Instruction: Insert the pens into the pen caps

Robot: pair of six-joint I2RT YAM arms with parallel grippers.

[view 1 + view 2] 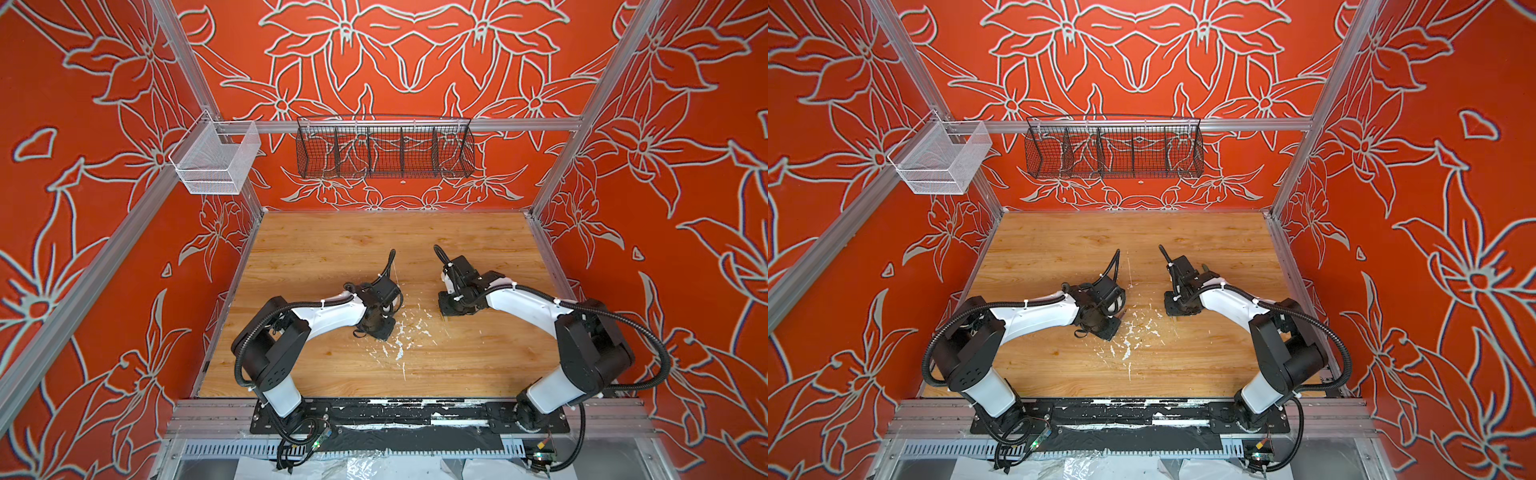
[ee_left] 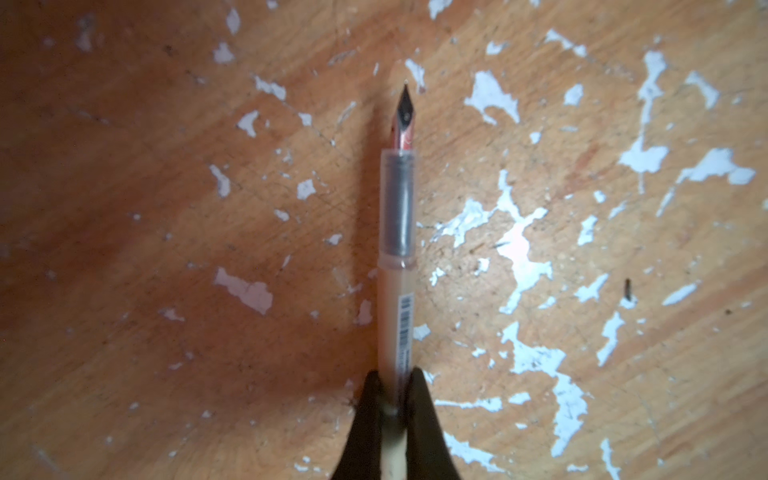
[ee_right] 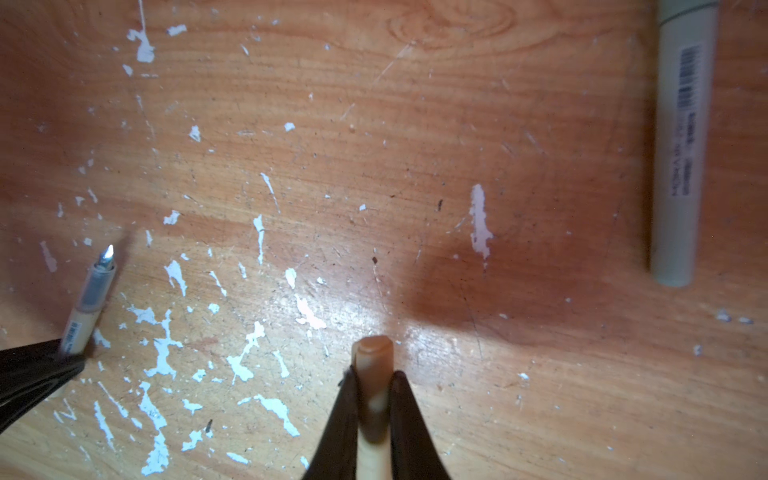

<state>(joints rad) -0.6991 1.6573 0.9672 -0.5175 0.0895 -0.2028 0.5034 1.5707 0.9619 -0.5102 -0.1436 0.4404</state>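
Observation:
My left gripper (image 2: 394, 380) is shut on the barrel of the beige pen (image 2: 397, 291). The pen's clear grip and dark nib (image 2: 404, 102) point away from the wrist, just above the table. In the right wrist view the same pen (image 3: 89, 299) sticks out of the left fingers (image 3: 37, 370) at the far left. My right gripper (image 3: 372, 376) is shut on a beige pen cap (image 3: 372, 353), whose end pokes out past the fingertips. A pale green pen (image 3: 681, 145) lies flat on the wood beyond it. In both top views the wrists (image 1: 376, 307) (image 1: 1183, 291) hide the jaws.
The wooden table (image 1: 332, 249) is flecked with white paint (image 1: 401, 332) between the two arms. A black wire basket (image 1: 384, 151) hangs on the back wall. On the left rail is a white mesh basket (image 1: 216, 160).

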